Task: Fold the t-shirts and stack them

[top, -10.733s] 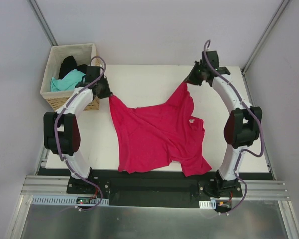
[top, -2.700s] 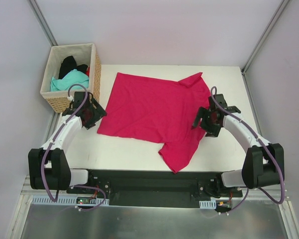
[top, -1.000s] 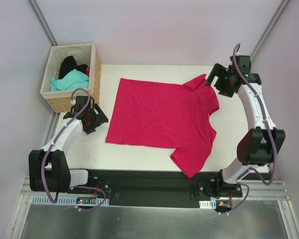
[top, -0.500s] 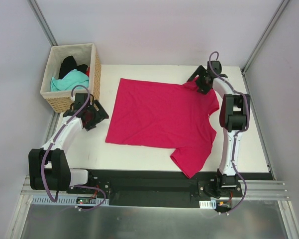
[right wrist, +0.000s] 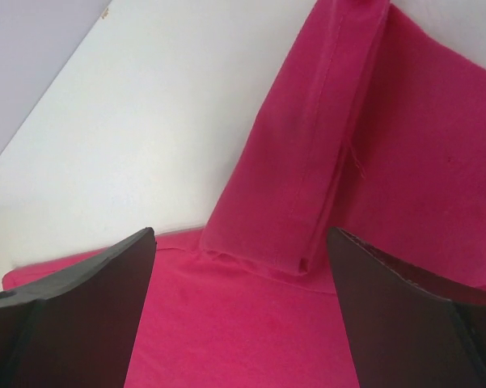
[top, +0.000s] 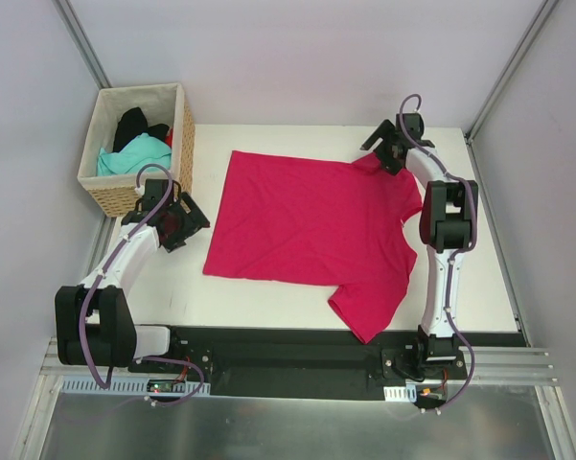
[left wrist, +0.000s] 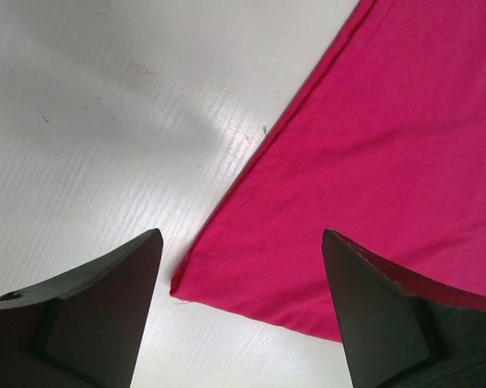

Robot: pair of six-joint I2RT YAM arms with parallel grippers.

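A crimson-pink t-shirt (top: pixel 311 218) lies spread flat on the white table, one sleeve pointing to the near edge. Its far right sleeve (right wrist: pixel 307 170) is folded over onto itself. My right gripper (top: pixel 385 153) hovers open just above that sleeve, which lies between the fingers (right wrist: pixel 65 315) in the right wrist view, untouched. My left gripper (top: pixel 180 220) stands open at the shirt's near left hem corner (left wrist: pixel 184 284), holding nothing. A teal t-shirt (top: pixel 134 153) and a black one (top: pixel 132 123) lie in the basket.
The wicker basket (top: pixel 185 125) stands at the far left corner, just behind my left gripper. Grey walls with metal posts close in the table (top: pixel 268 287) on three sides. A black rail with both arm bases runs along the near edge.
My right arm has swung in from the far right corner and come down over the folded sleeve, jaws now wide open. The left arm has moved and opened its jaws; the shirt, crumpled before, now lies spread flat.
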